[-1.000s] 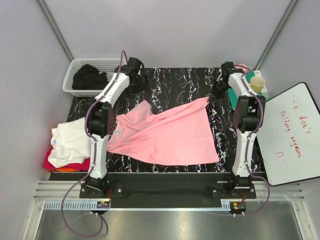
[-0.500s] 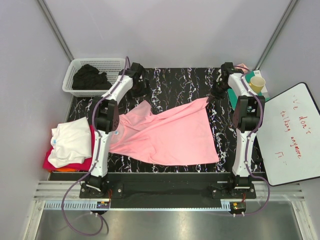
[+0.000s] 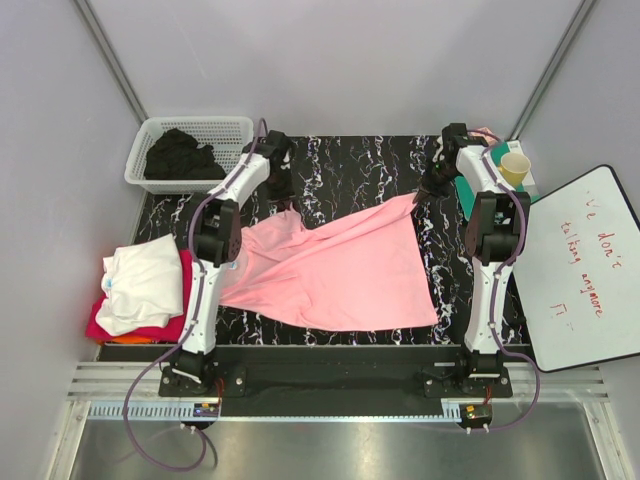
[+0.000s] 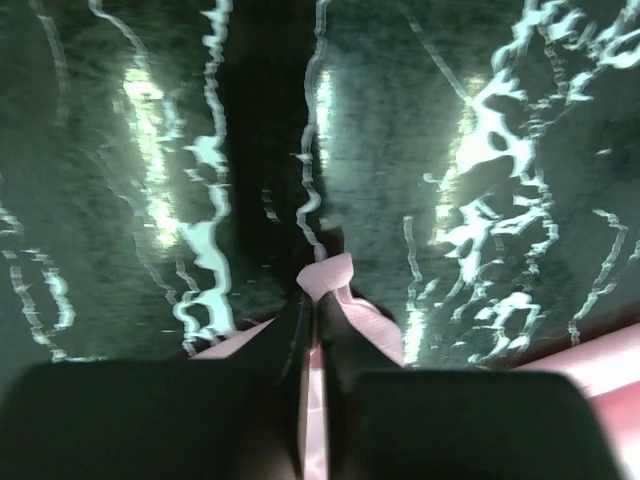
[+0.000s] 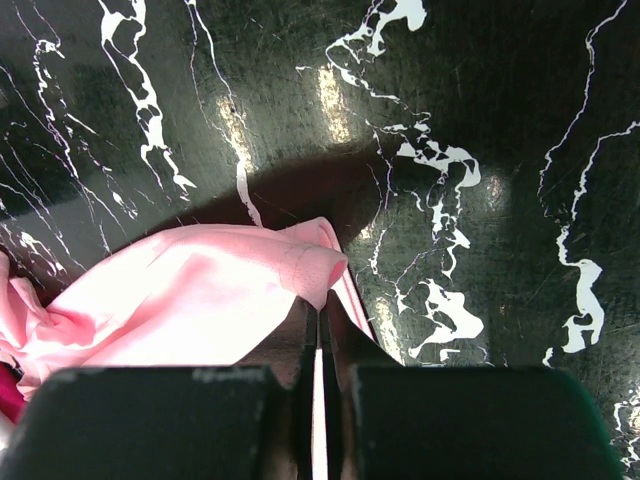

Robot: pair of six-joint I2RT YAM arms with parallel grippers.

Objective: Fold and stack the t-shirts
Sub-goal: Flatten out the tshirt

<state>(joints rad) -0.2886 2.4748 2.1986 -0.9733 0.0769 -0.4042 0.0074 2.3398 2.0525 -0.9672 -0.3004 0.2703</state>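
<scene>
A pink t-shirt [image 3: 335, 268] lies spread across the black marbled table [image 3: 350, 165]. My left gripper [image 3: 283, 196] is shut on the shirt's far left corner [image 4: 327, 275]; pink cloth sticks out between its closed fingers. At the far right, my right gripper [image 3: 424, 194] is shut on the shirt's other far corner [image 5: 318, 268], holding it a little above the table. A stack of folded shirts sits at the left edge, white [image 3: 140, 280] on top of red [image 3: 125, 328].
A white basket [image 3: 190, 130] holding dark clothes [image 3: 180, 155] stands at the back left. A yellow cup [image 3: 515, 166] and a whiteboard [image 3: 585, 268] are at the right.
My left gripper moved down to the shirt's far left corner, and closed on it. The right gripper held still with its corner.
</scene>
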